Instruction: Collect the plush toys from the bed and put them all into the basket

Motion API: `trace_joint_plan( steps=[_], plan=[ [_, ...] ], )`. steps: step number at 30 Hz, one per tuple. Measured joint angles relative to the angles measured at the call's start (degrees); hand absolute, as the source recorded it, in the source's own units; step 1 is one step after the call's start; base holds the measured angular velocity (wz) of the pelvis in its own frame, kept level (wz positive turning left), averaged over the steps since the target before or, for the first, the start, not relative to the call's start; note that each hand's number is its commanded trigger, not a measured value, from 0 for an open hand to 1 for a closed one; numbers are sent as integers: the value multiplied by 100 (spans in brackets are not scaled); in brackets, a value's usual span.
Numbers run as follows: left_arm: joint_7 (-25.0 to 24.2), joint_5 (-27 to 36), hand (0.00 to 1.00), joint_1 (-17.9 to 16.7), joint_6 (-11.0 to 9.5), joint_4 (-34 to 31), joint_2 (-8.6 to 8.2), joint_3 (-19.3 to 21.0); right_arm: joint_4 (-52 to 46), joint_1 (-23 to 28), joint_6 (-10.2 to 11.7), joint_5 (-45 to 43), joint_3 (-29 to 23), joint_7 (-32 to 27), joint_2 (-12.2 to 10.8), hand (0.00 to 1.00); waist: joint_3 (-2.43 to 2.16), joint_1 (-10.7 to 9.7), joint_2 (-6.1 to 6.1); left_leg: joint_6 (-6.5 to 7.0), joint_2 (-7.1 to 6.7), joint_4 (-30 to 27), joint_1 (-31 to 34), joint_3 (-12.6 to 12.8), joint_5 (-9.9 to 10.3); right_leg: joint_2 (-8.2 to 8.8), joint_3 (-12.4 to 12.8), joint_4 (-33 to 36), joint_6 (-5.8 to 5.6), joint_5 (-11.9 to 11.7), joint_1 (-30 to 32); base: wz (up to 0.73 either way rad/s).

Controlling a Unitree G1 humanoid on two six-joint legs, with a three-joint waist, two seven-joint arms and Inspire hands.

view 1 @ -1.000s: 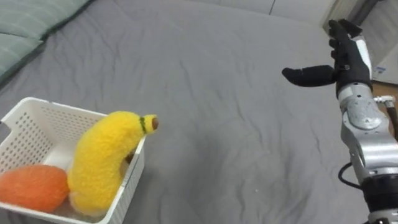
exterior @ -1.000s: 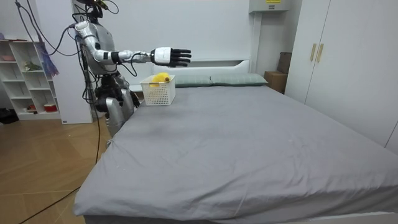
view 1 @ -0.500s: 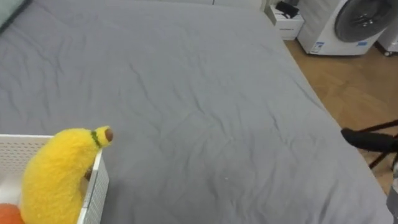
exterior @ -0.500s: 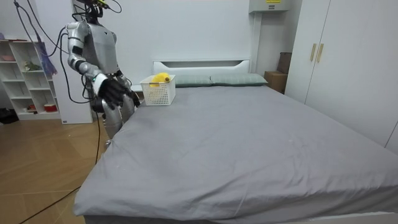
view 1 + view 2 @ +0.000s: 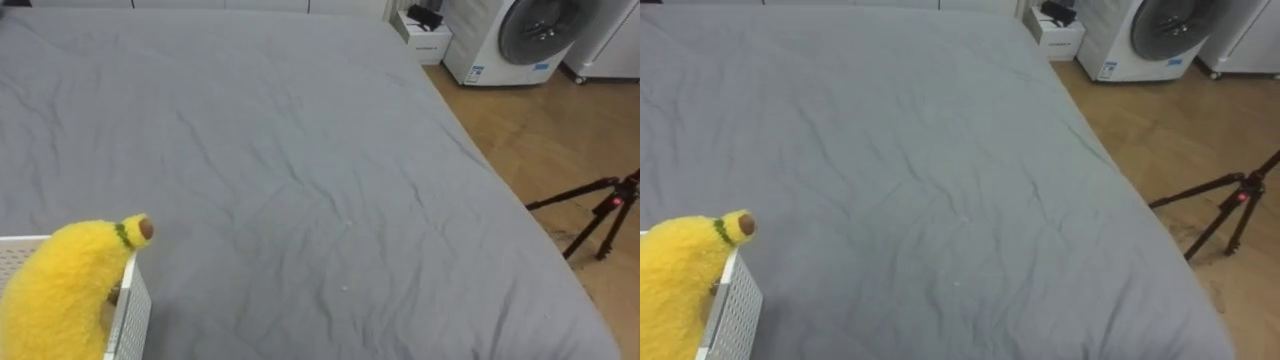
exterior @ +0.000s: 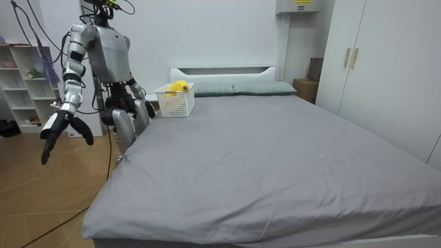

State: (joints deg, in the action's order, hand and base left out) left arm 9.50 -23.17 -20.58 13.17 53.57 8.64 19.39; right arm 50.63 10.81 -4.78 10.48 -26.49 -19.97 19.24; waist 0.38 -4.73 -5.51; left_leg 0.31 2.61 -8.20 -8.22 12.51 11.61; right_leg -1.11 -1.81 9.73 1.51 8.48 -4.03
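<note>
Grey, lightly creased sheet covers the wide bed [image 5: 300, 170], which takes up most of both eye views. At their lower left corner a yellow plush banana [image 5: 60, 295] stands in a white plastic basket [image 5: 130, 315], with its brown tip poking over the basket's right rim. No loose toy lies on the sheet that shows. Past the bed's far right corner the eye views take in wooden floor [image 5: 560, 130], a washing machine [image 5: 520, 40] and, nearer on the right, a black tripod [image 5: 600, 215].

From the room view the setting reads differently. The basket [image 6: 176, 102] sits on the bed's far left corner, just in front of the white headboard [image 6: 220, 71] and left of the pillows [image 6: 258, 87], with the banana [image 6: 178, 86] showing above its rim. A wardrobe [image 6: 372, 62] fills the room view's right and a white shelf unit [image 6: 27, 83] stands at its left. The robot stands upright on the floor at the bed's left side, close to the basket. Its right hand [image 6: 60, 127] hangs low out to the room view's left, away from the bed, fingers spread wide and pointing down, holding nothing. Its left hand [image 6: 145, 105] sits low by the hip next to the mattress edge; I cannot tell how its fingers are set.
</note>
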Motion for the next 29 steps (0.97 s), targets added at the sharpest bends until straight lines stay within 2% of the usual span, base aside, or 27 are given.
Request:
trace_joint_plan(
  steps=[1,7,8,11,13,16,20,23,29],
  plan=[
    [0,-6,0,4,1,6,1,6,386,7,6,0,1,9,-47,0,-17,6,-5,-3,3,0,-19,-10,-1,-2,-1,0,6,3,-9,0],
    [-18,-22,0,-21,5,18,-9,53,1572,250,-98,-10,53,290,-292,0,-31,33,54,-9,-1,48,-40,-25,0,2,-7,-2,30,31,-57,1],
    [-19,-23,0,-14,8,51,-10,52,1835,340,-142,-41,105,381,-350,0,-55,26,83,-11,-4,42,-54,-41,6,2,-4,2,30,52,-77,7],
    [-82,-18,0,-6,22,113,-41,47,2338,446,-452,-203,487,769,-493,0,-75,55,102,-16,-4,47,-100,-44,10,1,-1,34,39,74,-99,0],
    [-152,-19,0,2,22,205,-63,-13,2576,445,-610,-416,807,1167,-588,0,-70,56,148,-20,-3,54,-149,-20,14,5,5,80,45,81,-103,-11],
    [-163,-55,0,78,20,308,-87,-12,2796,379,-731,-783,1073,1576,-777,0,-69,90,188,-31,-4,50,-151,-23,26,5,7,85,56,72,-103,-5],
    [-164,-120,0,225,18,454,-146,-153,2778,382,-793,-1042,1419,1846,-851,0,-69,196,325,-27,-23,45,-142,-46,36,14,13,86,50,67,-95,-1],
    [-135,-110,0,254,10,584,-172,-286,2699,200,-901,-1129,1531,1915,-858,0,-66,207,405,-15,-24,45,-151,-48,24,14,-7,92,49,68,-98,1],
    [-82,-111,0,330,33,626,-345,-285,2733,-131,-919,-1272,1913,2019,-894,0,-66,305,412,-22,-24,45,-155,-78,20,8,-55,89,50,71,-115,3]
  ],
)
